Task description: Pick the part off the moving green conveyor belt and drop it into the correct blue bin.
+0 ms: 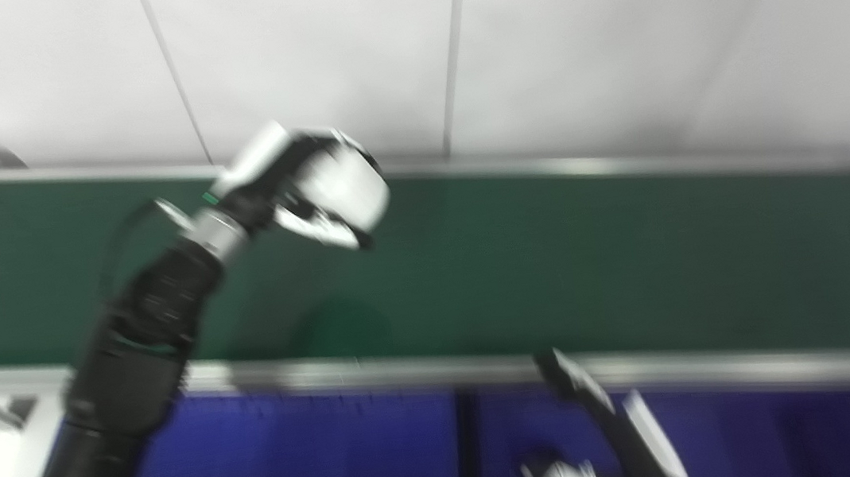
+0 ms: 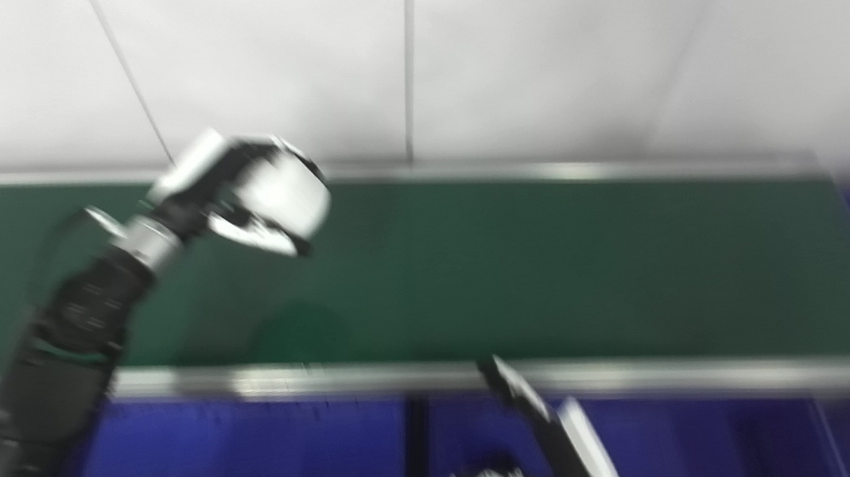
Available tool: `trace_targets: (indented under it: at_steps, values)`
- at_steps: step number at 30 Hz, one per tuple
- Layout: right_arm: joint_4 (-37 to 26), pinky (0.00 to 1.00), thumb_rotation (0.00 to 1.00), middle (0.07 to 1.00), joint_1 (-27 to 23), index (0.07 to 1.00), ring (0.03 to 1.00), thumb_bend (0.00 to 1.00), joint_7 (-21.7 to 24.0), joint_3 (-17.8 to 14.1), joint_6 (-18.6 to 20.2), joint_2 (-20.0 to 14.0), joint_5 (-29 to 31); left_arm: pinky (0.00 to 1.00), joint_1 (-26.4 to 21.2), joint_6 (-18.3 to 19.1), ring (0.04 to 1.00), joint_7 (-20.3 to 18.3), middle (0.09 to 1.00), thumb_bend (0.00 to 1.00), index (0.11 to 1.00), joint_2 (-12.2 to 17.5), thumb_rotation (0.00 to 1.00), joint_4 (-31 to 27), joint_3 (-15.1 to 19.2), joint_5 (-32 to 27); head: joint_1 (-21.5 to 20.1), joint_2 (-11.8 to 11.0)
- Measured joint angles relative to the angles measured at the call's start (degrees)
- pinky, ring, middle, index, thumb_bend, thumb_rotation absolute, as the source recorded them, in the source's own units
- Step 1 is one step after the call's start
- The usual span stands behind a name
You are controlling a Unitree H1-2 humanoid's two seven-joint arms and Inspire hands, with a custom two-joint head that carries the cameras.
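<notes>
Left eye view: you see the left hand (image 1: 308,192) raised above the green conveyor belt (image 1: 556,263), over its far-left part, holding a white part. Motion blur smears its fingers, but you can tell that they hold the part. No part shows on the belt here. On the near side of the belt lie the blue bins (image 1: 291,470), and the right hand (image 1: 609,449) sits low over them, just off the belt's near rail, probably waiting.

Right eye view: the same layout holds. The right hand's fingers (image 2: 518,392) point up toward the belt and look loosely apart, gripping nothing visible. The left hand (image 2: 252,198) stays equally blurred.
</notes>
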Motion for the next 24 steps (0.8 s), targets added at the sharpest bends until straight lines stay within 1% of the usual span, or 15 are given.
trace_targets:
  at_steps: [2, 5, 6, 9, 12, 14, 18, 20, 21, 23, 24]
  values:
    - [-1.2, 0.79, 0.67, 0.897, -0.17, 0.924, 0.861, 0.78, 0.32, 0.25, 1.35, 0.87, -0.83, 0.41, 2.17, -1.8, 0.428, -0.67, 0.5, 0.5, 0.523, 1.18, 0.0, -1.08, 0.61, -2.36, -1.93, 1.31]
    - [-1.73, 0.81, 0.65, 0.902, -0.42, 0.926, 0.87, 0.78, 0.54, 0.41, 2.25, 1.97, -0.88, 0.41, 6.16, -3.87, 0.43, -0.9, 0.504, 0.5, 0.519, 1.62, 0.0, -3.23, 1.42, -4.85, -2.38, 1.67]
    - [-1.83, 0.81, 0.65, 0.904, -0.37, 0.926, 0.874, 0.78, 0.54, 0.39, 2.87, 2.31, -0.88, 0.43, 7.72, -4.77, 0.439, -0.91, 0.508, 0.5, 0.508, 1.61, 0.0, -3.96, 1.31, -5.31, -2.38, 1.67]
    - [-2.68, 0.83, 0.65, 0.908, -0.03, 0.928, 0.883, 0.79, 0.61, 0.39, 4.12, 2.84, -0.89, 0.44, 11.77, -6.88, 0.44, -0.92, 0.511, 0.5, 0.507, 1.6, 0.0, -5.21, 1.09, -5.74, -3.25, 2.37]
    - [-3.72, 0.82, 0.65, 0.91, 0.17, 0.93, 0.885, 0.78, 0.66, 0.36, 4.91, 2.87, -0.85, 0.44, 14.79, -10.96, 0.441, -0.91, 0.508, 0.5, 0.509, 1.86, 0.0, -4.98, 0.91, -5.77, -3.34, 2.38]
    - [-3.72, 0.82, 0.65, 0.907, 0.11, 0.93, 0.882, 0.78, 0.73, 0.35, 4.99, 2.84, -0.69, 0.44, 16.23, -13.03, 0.442, -1.11, 0.508, 0.5, 0.506, 2.15, 0.0, -4.82, 0.42, -5.77, -3.26, 2.2]
    - [-3.67, 0.82, 0.66, 0.901, 0.08, 0.929, 0.88, 0.78, 0.87, 0.33, 4.98, 2.72, 0.07, 0.46, 20.16, -16.39, 0.457, -1.48, 0.502, 0.5, 0.496, 2.39, 0.0, -2.42, -1.08, -5.21, -3.87, 1.68]
    - [-3.67, 0.82, 0.66, 0.901, 0.1, 0.929, 0.88, 0.79, 0.88, 0.34, 5.01, 2.7, 0.08, 0.46, 21.89, -18.51, 0.456, -1.46, 0.497, 0.5, 0.501, 2.39, 0.0, 0.25, -1.94, -4.16, -3.87, 1.67]
    - [-3.67, 0.82, 0.66, 0.902, 0.1, 0.929, 0.881, 0.79, 0.88, 0.33, 5.03, 2.69, 0.08, 0.44, 22.74, -19.46, 0.447, -1.4, 0.494, 0.5, 0.509, 2.39, 0.0, 1.54, -2.19, -3.23, -3.7, 1.41]
    - [-3.67, 0.82, 0.66, 0.905, 0.1, 0.934, 0.882, 0.79, 0.88, 0.3, 5.07, 2.64, 0.09, 0.43, 23.91, -20.12, 0.441, -1.35, 0.494, 0.5, 0.512, 2.39, 0.0, 2.9, -2.47, -2.24, -3.69, 1.41]
    - [-3.67, 0.83, 0.66, 0.908, 0.1, 0.941, 0.887, 0.79, 0.89, 0.29, 5.07, 2.59, 0.13, 0.43, 24.26, -20.29, 0.44, -1.34, 0.494, 0.5, 0.512, 2.39, 0.0, 3.41, -2.59, -1.91, -3.35, 0.89]
